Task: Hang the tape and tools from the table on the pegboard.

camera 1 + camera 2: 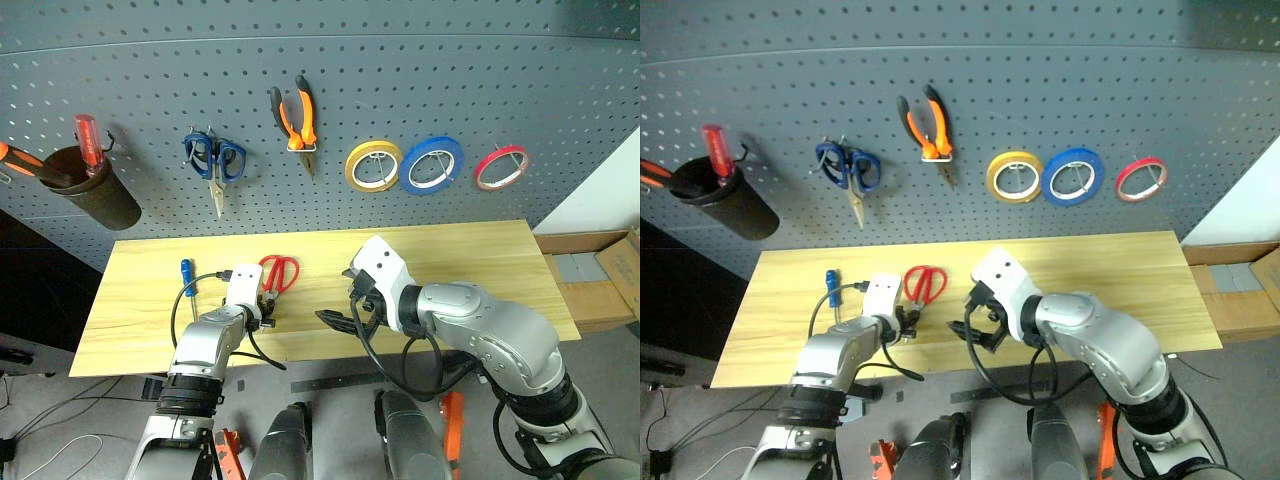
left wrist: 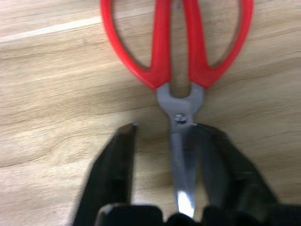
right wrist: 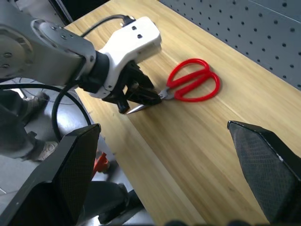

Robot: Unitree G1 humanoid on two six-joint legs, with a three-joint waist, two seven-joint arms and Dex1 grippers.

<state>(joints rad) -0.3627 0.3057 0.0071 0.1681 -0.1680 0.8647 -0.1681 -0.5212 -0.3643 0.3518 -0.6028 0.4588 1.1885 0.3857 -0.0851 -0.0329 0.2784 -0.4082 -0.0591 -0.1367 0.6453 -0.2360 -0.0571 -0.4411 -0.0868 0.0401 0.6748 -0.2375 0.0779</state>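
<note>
Left claw (image 2: 160, 141) straddles the red scissors' (image 2: 176, 52) blades, clenching; lifting toward the pegboard (image 1: 400, 90) comes next. Right claw (image 3: 164, 174) released.

Light wood table (image 1: 450, 270), small blue-handled screwdriver (image 1: 186, 275) lying far left, red-handled scissors (image 1: 279, 272) just right of it

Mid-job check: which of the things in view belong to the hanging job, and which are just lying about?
Job:
- red-handled scissors, on the table
- blue-handled screwdriver, on the table
- pliers, already on the pegboard
- red tape ring, already hung

Not the job:
- blue-handled scissors
- yellow roll
- blue roll
- dark cup holding a red screwdriver
</note>
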